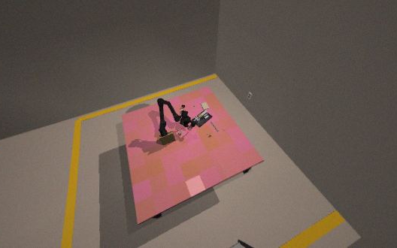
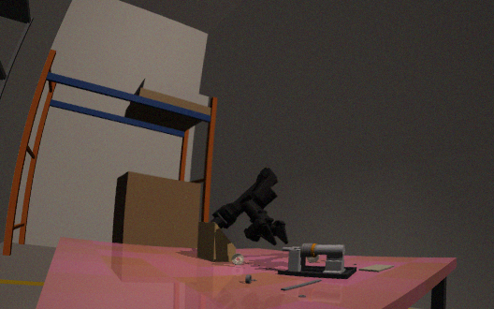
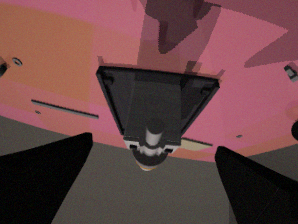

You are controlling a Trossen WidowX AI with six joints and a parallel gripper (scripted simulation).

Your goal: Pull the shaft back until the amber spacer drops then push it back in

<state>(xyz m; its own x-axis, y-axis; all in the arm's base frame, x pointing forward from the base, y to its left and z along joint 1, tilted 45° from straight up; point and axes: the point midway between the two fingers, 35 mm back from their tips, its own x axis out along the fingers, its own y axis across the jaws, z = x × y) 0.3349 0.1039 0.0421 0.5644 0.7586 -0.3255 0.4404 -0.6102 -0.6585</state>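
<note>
The fixture's black base (image 1: 205, 121) (image 2: 316, 272) (image 3: 112, 102) stands on the table. In the exterior view the big housing block (image 2: 334, 265) is at its right end and a smaller support (image 2: 295, 260) at its left. The amber spacer (image 2: 313, 250) is on the shaft line, beside the wide grey cylinder at the housing; its edge shows in the wrist view (image 3: 146, 169). The shaft's free end (image 2: 287, 248) (image 3: 154, 134) sticks out past the support. My gripper (image 2: 280, 242) (image 3: 155, 146) is open and empty, just above and behind that end. Other spacers cannot be told apart.
A thin grey rod (image 1: 214, 126) (image 2: 301, 285) (image 3: 65, 109) and a small dark part (image 2: 248, 279) lie on the near side of the fixture in the exterior view. A pale flat plate (image 1: 204, 106) (image 2: 377, 268) lies beyond the housing. A shiny round part (image 2: 238, 258) is near the arm's base.
</note>
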